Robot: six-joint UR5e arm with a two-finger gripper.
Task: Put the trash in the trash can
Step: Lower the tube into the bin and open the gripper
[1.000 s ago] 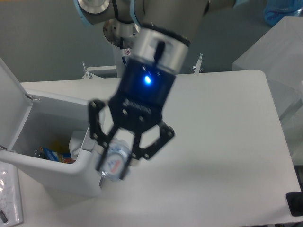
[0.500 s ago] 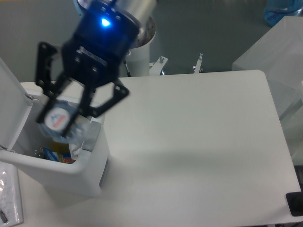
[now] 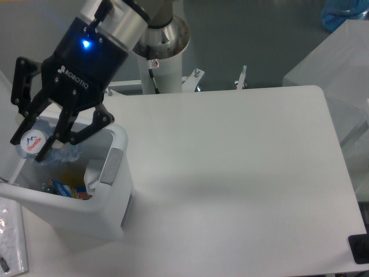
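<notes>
My gripper (image 3: 31,144) hangs over the open mouth of the white trash can (image 3: 109,199) at the left of the table. It is shut on a piece of trash, a flattened clear plastic bottle (image 3: 40,145) whose round end with a red-blue mark faces the camera. The bottle sits above the bin's inside, well above rim height. More trash with coloured print (image 3: 66,189) lies at the bottom of the can. The can's lid stands open at the far left, mostly hidden behind the gripper.
The grey latch (image 3: 109,167) sits on the can's right rim. A clear plastic item (image 3: 10,236) lies at the bottom left corner. The arm's base column (image 3: 164,57) rises behind the table. A dark object (image 3: 360,248) pokes in at the lower right edge.
The gripper has carried the bottle leftward, from in front of the can's right wall to over its open mouth, and turned as it went.
</notes>
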